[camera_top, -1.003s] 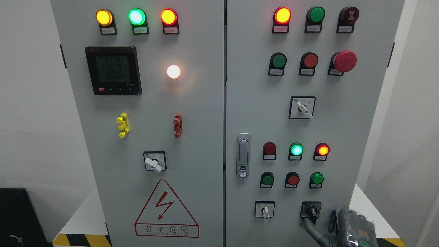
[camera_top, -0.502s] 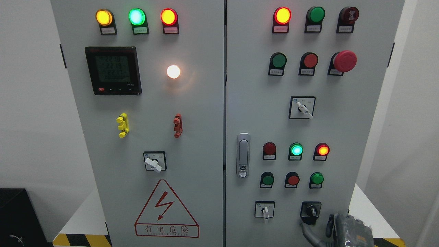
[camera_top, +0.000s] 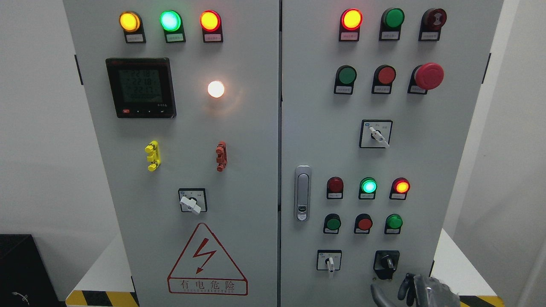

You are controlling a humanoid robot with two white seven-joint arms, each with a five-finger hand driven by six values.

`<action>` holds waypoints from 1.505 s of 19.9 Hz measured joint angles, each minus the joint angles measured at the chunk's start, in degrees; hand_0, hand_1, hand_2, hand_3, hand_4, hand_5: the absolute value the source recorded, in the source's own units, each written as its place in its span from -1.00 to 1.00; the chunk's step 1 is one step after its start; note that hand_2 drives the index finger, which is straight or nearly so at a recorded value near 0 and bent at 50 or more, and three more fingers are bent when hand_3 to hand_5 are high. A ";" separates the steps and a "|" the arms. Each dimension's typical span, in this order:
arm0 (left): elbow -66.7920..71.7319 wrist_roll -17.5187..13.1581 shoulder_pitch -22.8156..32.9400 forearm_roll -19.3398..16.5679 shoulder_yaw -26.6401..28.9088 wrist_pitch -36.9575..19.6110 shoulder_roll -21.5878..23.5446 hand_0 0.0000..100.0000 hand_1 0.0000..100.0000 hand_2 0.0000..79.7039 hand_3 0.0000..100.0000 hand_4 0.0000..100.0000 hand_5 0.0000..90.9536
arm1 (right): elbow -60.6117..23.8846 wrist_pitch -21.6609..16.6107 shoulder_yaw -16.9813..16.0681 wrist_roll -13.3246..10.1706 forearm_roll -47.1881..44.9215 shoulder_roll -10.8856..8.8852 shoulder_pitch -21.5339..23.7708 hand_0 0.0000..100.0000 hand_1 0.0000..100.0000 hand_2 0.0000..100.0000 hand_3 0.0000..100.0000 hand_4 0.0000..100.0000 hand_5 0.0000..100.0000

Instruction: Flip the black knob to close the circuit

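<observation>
Grey sheet-metal electrical cabinet (camera_top: 256, 128), matte paint, two doors split by a vertical seam.

Black knob (camera_top: 387, 261): small rotary selector on a square black plate, low on the right door, lowest right of the controls there. Pointer tilted up-left, roughly.

Right hand (camera_top: 420, 294) at the bottom edge, just below and right of the black knob, apart from it. Grey segmented fingers, glossy dark casing on the back. Fingers loosely curled, nothing held; one finger (camera_top: 377, 294) stretched leftward under the knob plate. Exact spread hard to judge, hand mostly cut off by the frame.

Left of the black knob: white-plated selector switch (camera_top: 329, 261) with pale lever pointing down. Two more of that kind: one higher on the right door (camera_top: 375, 134), one on the left door (camera_top: 192, 201).

Above the black knob: row of three round push buttons, green, red, green; above those, three domed lamps, green and one red lit.

Further up: red mushroom emergency stop (camera_top: 428, 76), smooth plastic. Chrome door latch (camera_top: 302, 193) beside the seam.

Left door: square black digital meter (camera_top: 140, 88), round white lamp (camera_top: 216, 89) lit, yellow terminal piece (camera_top: 152, 156), red terminal piece (camera_top: 221, 156), triangular red-lined warning sticker (camera_top: 207, 260).
</observation>
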 measured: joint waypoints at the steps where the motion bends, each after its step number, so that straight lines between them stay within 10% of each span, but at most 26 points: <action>1: 0.00 0.03 0.00 0.00 0.00 0.00 0.00 -0.76 0.11 -1.00 -1.00 -1.00 -1.00 | -0.45 -0.97 -0.01 -0.05 -3.17 0.06 0.73 -1.00 -0.60 -0.09 0.44 0.22 0.05; 11: 0.00 0.06 0.00 0.00 0.00 0.00 0.00 -0.76 0.11 -1.00 -1.00 -1.00 -1.00 | -4.86 -7.02 -0.46 0.30 -36.13 0.41 8.62 -1.00 -0.65 -0.87 -0.62 -0.77 -1.00; 18: 0.00 0.10 0.00 0.00 0.00 0.00 0.00 -0.76 0.11 -1.00 -1.00 -1.00 -1.00 | -6.23 -12.01 -1.03 4.40 -51.82 0.44 12.21 -1.00 -0.72 -1.00 -0.98 -1.00 -1.00; 30: 0.00 0.18 0.00 0.00 0.00 0.00 0.00 -0.76 0.11 -1.00 -1.00 -1.00 -1.00 | -7.25 -12.91 -1.45 5.34 -58.40 0.44 14.77 -1.00 -0.75 -1.00 -1.00 -1.00 -1.00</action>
